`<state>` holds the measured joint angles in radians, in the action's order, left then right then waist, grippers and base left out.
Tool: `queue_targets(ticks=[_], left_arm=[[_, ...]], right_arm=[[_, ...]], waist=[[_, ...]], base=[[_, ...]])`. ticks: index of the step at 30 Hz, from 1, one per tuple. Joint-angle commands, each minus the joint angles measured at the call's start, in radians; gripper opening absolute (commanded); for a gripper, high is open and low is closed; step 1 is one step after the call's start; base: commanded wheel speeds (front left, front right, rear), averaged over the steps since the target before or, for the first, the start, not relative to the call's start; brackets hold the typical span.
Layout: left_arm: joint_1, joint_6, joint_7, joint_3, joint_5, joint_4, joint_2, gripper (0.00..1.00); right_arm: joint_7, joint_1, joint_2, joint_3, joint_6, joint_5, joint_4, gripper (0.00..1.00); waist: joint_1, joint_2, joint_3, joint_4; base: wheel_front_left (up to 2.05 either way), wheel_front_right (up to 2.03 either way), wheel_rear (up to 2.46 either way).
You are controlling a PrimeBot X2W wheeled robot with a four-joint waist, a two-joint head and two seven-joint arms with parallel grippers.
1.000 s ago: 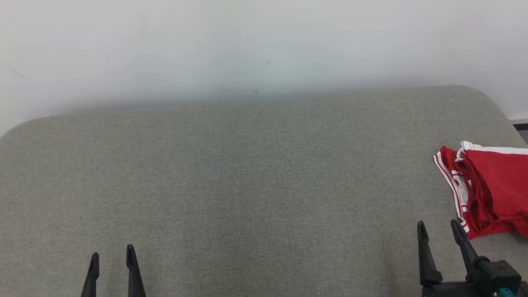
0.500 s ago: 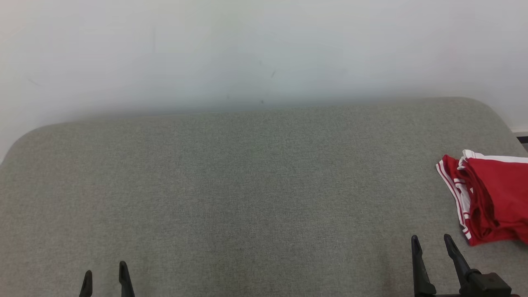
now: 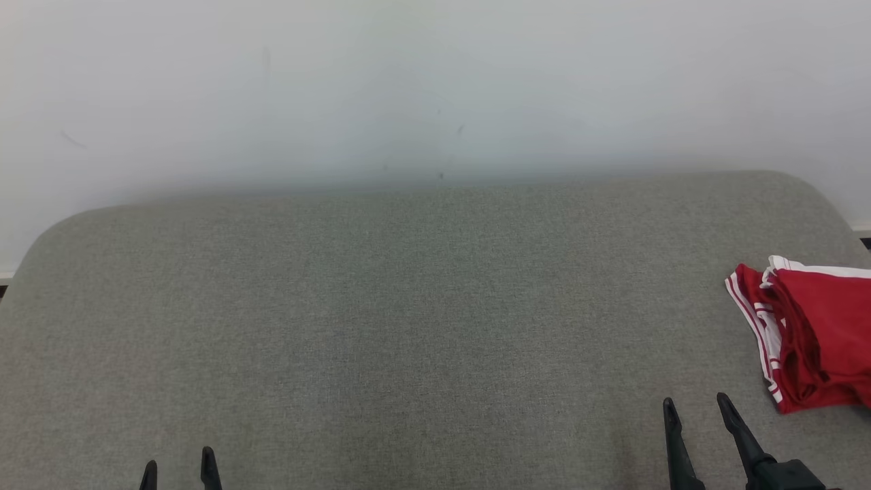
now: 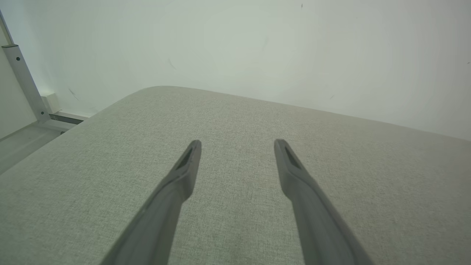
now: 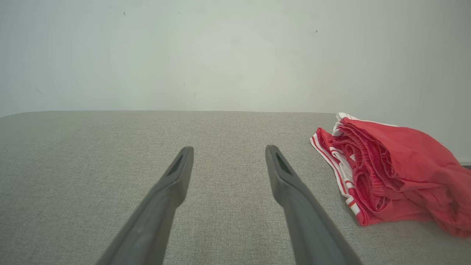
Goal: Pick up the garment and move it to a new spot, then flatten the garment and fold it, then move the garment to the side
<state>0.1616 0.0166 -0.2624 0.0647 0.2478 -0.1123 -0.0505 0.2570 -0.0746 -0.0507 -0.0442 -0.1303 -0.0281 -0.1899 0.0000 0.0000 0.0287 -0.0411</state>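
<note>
One garment (image 3: 823,327) | far right | striped edge faces left, runs near-far

Garment (image 3: 810,333) on padded surface (image 3: 408,306), far right side. Wall (image 3: 408,82) behind surface. Right gripper (image 3: 696,401) at near right, beside garment, not touching. Left gripper (image 3: 177,460) at near left, well apart from garment.

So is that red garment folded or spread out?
Folded, roughly: the red garment lies in rumpled stacked layers, its striped hems doubled over, not spread flat.
</note>
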Motion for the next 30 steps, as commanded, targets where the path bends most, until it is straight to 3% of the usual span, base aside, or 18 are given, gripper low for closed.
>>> queue_targets(ticks=[1,28,29,30], left_arm=[[0.011,0.002,-0.003,0.003,-0.006,-0.005,0.000,1.00],[0.008,0.013,-0.003,0.006,-0.024,-0.017,0.000,1.00],[0.001,0.011,0.000,0.005,-0.023,-0.016,0.000,0.00],[0.002,0.010,0.001,0.005,-0.023,-0.024,0.001,0.00]], right_arm=[[0.008,-0.013,0.000,0.000,0.000,0.011,0.005,1.00],[0.008,-0.037,0.001,0.009,0.000,-0.028,0.015,1.00],[0.005,-0.030,0.000,0.009,0.000,-0.024,0.015,0.00],[0.004,-0.031,0.001,0.009,0.000,-0.024,0.007,0.00]], waist=[[0.0000,0.0000,0.004,0.004],[0.0000,0.0000,0.010,0.001],[0.0001,0.0000,0.010,0.000],[0.0001,0.0000,0.010,0.000]], base=[[0.00,0.00,0.00],[0.00,0.00,0.00],[0.00,0.00,0.00],[0.00,0.00,0.00]])
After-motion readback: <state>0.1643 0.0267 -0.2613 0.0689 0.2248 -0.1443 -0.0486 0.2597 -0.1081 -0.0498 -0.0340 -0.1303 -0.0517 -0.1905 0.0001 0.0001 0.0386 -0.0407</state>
